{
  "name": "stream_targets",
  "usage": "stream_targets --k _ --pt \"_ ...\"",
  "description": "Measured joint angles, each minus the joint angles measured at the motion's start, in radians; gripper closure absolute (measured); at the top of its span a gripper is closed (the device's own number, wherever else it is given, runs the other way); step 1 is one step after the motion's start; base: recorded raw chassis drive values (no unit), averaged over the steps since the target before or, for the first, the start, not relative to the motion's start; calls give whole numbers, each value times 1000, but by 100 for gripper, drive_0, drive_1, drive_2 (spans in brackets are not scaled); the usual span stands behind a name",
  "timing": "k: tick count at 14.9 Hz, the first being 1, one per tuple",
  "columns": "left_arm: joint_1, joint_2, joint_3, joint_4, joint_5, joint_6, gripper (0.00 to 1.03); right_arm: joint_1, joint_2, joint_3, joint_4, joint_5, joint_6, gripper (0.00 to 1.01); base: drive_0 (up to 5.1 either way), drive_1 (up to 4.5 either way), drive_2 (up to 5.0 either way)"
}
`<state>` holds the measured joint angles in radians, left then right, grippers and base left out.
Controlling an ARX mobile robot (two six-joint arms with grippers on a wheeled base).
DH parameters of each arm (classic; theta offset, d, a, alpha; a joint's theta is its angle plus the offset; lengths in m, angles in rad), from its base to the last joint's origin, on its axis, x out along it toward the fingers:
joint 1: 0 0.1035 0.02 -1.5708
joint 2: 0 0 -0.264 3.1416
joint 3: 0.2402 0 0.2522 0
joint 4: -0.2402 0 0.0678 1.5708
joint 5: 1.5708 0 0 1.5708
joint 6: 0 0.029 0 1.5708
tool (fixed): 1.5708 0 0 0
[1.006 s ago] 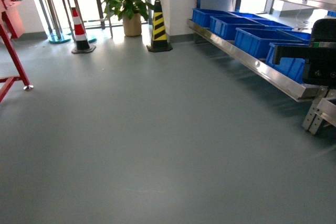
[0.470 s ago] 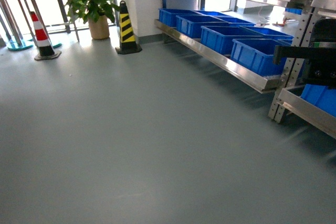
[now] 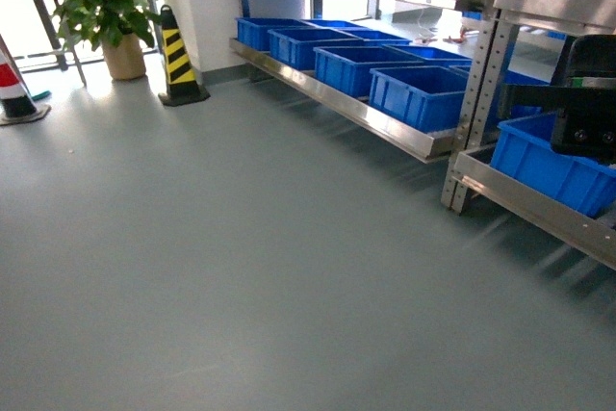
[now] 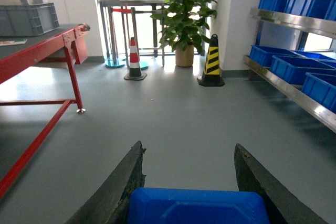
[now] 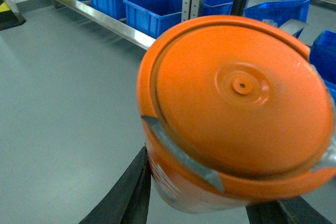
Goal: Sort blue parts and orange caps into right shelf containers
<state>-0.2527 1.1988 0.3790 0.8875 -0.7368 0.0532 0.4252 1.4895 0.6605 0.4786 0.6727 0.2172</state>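
Right wrist view first: the right gripper (image 5: pixel 210 203) has its dark fingers (image 5: pixel 134 192) pinching an orange cap (image 5: pixel 236 108), round face turned straight at the lens and filling most of the picture, a small dimple at its centre. Behind it, a row of blue crates (image 5: pixel 152 11) sits on the low steel shelf (image 5: pixel 113 24), above grey floor (image 5: pixel 58 103).

Over to the left wrist view: the left gripper (image 4: pixel 189 182) shows two dark fingers (image 4: pixel 123 187) set apart with a blue part (image 4: pixel 197 205) lodged between them at the bottom edge, touching both, so they are clamped on it. Ahead lie open floor, a yellow-and-black cone (image 4: pixel 211 61), a red-and-white cone (image 4: pixel 134 60), a potted plant (image 4: pixel 185 11) and a red worktop (image 4: pixel 39 48) on the left carrying a grey crate (image 4: pixel 29 18).

From the head view, the shelf rack (image 3: pixel 385 122) runs along the right with blue crates (image 3: pixel 419 95) lined up on its lower level; another blue crate (image 3: pixel 553 166) sits nearer, just beyond the upright post (image 3: pixel 478 93). A black piece of the right arm (image 3: pixel 582 108) cuts in at the right edge, in front of that crate. Neither held object shows from here.
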Motion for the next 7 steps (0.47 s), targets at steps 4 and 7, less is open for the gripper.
stream_targets --k 4,7 --pt "0 0 0 0 0 0 62 0 0 0 0 0 0 60 -153 -153 -153" --pt "0 0 0 0 0 0 62 0 0 0 0 0 0 60 -141 -141 -141"
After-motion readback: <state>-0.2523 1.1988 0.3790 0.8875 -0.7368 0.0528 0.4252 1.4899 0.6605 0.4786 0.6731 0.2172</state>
